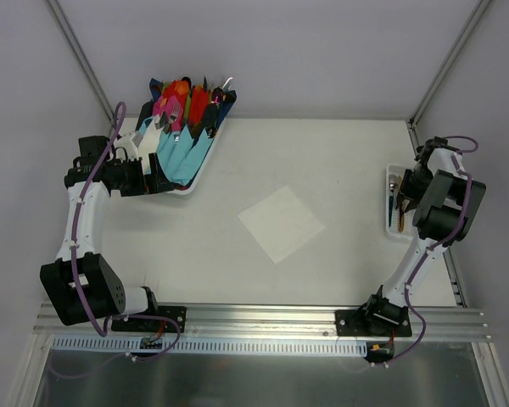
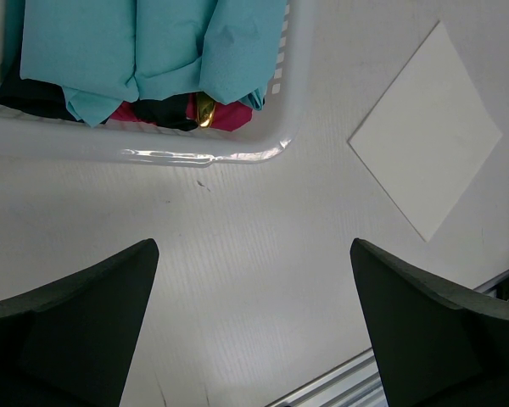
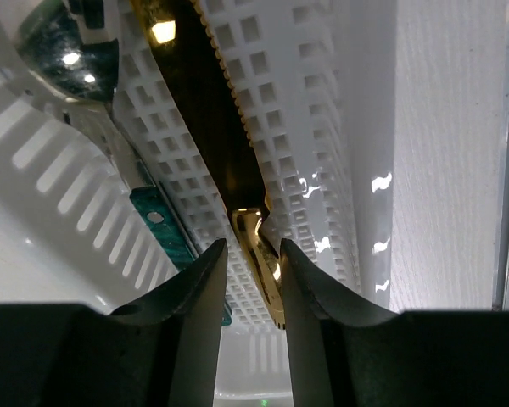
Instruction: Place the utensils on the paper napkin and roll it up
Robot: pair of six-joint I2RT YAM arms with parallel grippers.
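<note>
The golden utensil is lying in the slotted tray at the right edge of the table. The right gripper is drawn in on its handle from both sides and is not yet clamped on it. A straight upward lift is advised, so that the serrated blade is not caught in the tray's lattice and the spoon just beside it is not dragged. The tray wall should be cleared before any sideways travel is begun. The paper napkin is laid flat at the table's middle, with bare surface all round it. The left gripper is spread wide apart near the left edge, just beside the cutlery bin and well off the likely path.
</note>
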